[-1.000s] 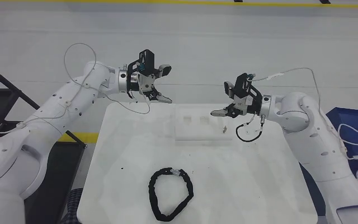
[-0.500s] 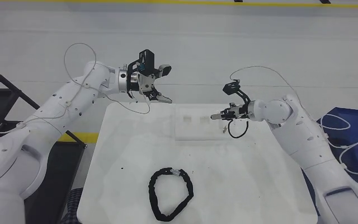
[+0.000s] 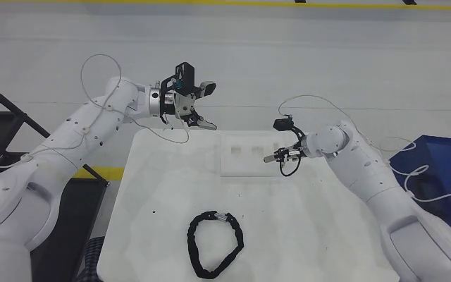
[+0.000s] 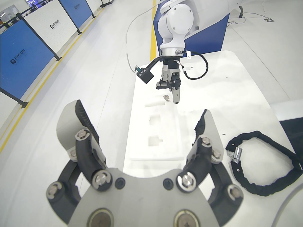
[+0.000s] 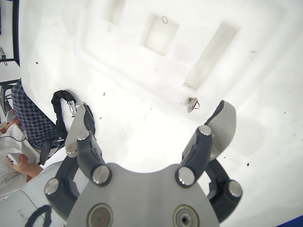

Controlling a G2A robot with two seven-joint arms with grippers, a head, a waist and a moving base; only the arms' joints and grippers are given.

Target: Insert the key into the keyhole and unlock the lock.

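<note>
A small metal key (image 5: 193, 103) lies on the right end of a white foam block (image 3: 246, 156), beside a long recess. My right gripper (image 3: 271, 158) hovers open just above it, fingers straddling the spot; the key (image 4: 167, 98) sits just beside one fingertip (image 4: 176, 98). In its own wrist view the right gripper (image 5: 153, 109) is empty. A black fabric-covered chain lock (image 3: 215, 243) with a silver lock head (image 3: 222, 217) lies looped near the table's front. My left gripper (image 3: 209, 106) hangs open and empty above the table's back left corner.
The white table (image 3: 317, 233) carries small dark specks. The foam block has three recesses, one holding a small ring (image 5: 165, 19). A blue cabinet (image 3: 430, 158) stands off the right side and a black frame (image 3: 14, 120) off the left.
My right arm has turned its wrist and come down and left, toward the key at the foam block's right end. The left arm has not moved.
</note>
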